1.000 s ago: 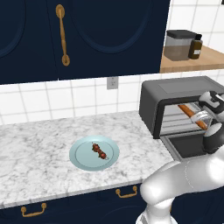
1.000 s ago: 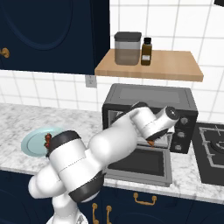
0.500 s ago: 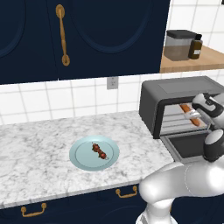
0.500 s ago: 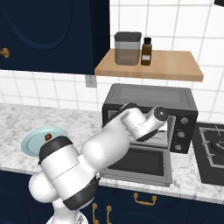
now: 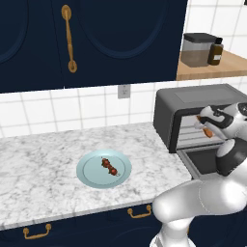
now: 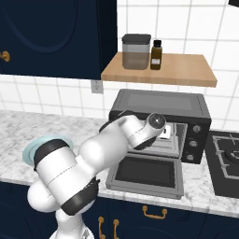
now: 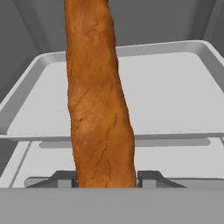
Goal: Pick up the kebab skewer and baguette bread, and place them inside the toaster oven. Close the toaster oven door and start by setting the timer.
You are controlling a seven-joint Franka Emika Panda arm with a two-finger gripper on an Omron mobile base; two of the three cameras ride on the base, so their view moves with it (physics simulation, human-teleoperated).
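The hand (image 7: pixel 105 181) is clamped on the baguette bread (image 7: pixel 98 96), an orange-brown loaf whose long axis runs toward twelve o'clock in the hand view, over the pale tray (image 7: pixel 175 87) inside the open toaster oven (image 5: pixel 193 108), while the kebab skewer (image 5: pixel 109 167) waits on its plate (image 5: pixel 89 176) on the surface (image 5: pixel 38 164).

Blue plate (image 5: pixel 91 172) on marble counter (image 5: pixel 43 159); canister (image 6: pixel 136 51), bottle (image 6: pixel 156 54) on shelf (image 6: pixel 186 71).
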